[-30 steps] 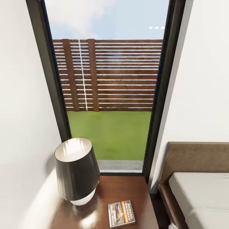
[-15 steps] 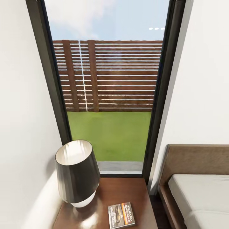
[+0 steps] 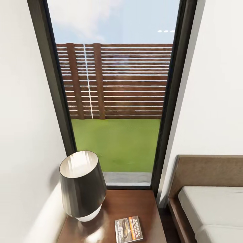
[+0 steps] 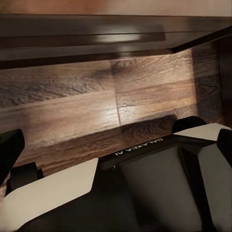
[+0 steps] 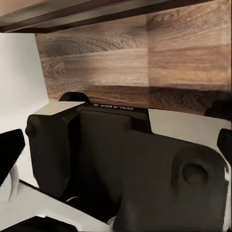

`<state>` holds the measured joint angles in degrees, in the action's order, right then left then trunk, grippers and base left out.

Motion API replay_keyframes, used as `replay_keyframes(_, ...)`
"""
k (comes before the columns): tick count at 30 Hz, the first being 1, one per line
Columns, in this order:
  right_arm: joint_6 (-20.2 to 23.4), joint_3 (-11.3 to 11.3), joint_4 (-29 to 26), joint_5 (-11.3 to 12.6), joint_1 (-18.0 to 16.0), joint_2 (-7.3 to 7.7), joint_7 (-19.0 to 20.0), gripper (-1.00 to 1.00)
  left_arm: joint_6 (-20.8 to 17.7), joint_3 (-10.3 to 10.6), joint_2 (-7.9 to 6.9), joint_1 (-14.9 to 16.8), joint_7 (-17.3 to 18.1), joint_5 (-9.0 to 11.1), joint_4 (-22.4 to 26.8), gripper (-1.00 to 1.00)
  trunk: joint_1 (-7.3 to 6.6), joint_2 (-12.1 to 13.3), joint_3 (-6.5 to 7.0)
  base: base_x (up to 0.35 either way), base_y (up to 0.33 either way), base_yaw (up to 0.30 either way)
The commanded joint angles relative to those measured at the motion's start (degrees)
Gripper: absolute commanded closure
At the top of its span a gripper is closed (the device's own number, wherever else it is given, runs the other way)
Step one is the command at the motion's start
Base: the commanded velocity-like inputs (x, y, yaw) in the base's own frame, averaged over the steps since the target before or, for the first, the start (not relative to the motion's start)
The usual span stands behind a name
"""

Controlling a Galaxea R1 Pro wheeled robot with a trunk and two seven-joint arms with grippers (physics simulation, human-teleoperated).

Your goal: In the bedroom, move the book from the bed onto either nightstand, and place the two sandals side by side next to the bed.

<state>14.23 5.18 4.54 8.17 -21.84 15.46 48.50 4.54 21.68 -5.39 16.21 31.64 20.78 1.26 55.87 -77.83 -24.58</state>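
Observation:
The book [image 3: 128, 229] lies flat on the glossy top of the nightstand [image 3: 131, 206], near its front right, apart from the lamp. The bed [image 3: 216, 209], with its off-white mattress and brown headboard, stands just right of the nightstand. The sandals are out of view. In the left wrist view my left gripper [image 4: 116, 150] is open, its dark fingertips [image 4: 9, 150] at the frame's edges over the robot's own body and the plank floor. My right gripper [image 5: 116, 154] is open too, fingertips [image 5: 9, 154] wide apart, holding nothing.
A black-shaded lamp [image 3: 82, 184] takes up the nightstand's left half. A tall dark-framed window [image 3: 114, 101] rises behind, with white walls on both sides. A narrow floor gap [image 3: 166, 216] separates nightstand and bed.
The whole head view has slid slightly downward, so the camera moved. The book, lamp and bed keep their places relative to each other.

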Motion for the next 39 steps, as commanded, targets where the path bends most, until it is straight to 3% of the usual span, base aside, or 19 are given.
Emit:
replay_keyframes(1,0.33,0.44,0.08,0.62,-0.07,-0.05,-0.42,-1.00,0.30,0.48,0.02,0.04,-0.07,0.35,-0.03,-1.00,0.00,-0.04,-0.06,0.000,0.000,0.000)
replay_keyframes(6,0.34,0.45,0.04,0.64,-0.06,-0.38,-3.05,-1.00,0.30,0.42,0.20,0.05,-0.71,0.27,0.05,-1.00,0.00,-0.04,-0.06,0.000,0.000,0.000)
replay_keyframes(20,0.36,0.45,0.03,0.65,-0.08,-0.52,-3.40,-1.00,0.22,0.36,0.39,0.03,-0.87,0.31,0.06,-1.00,0.00,-0.04,-0.06,0.000,0.000,0.000)
replay_keyframes(25,0.36,0.54,0.07,0.55,-0.05,-0.70,-3.41,-1.00,0.29,0.37,1.36,0.02,-0.87,0.21,0.06,-1.00,0.00,-0.04,-0.06,0.000,0.000,0.000)
replay_keyframes(27,0.36,0.55,0.08,0.54,-0.07,-0.98,-3.42,-1.00,0.29,0.38,1.53,0.02,-0.87,0.22,0.06,-1.00,0.00,-0.04,-0.06,0.000,0.000,0.000)
replay_keyframes(33,0.36,0.54,0.04,0.61,-0.05,-3.86,-3.42,-1.00,0.30,0.38,1.69,0.03,-0.87,0.14,0.06,-1.00,0.00,-0.04,-0.06,0.000,0.000,0.000)
replay_keyframes(39,0.36,0.54,0.03,0.62,-0.05,-4.33,-3.42,-1.00,0.30,0.38,1.70,0.02,-0.87,0.14,0.06,-1.00,0.00,-0.04,-0.06,0.000,0.000,0.000)
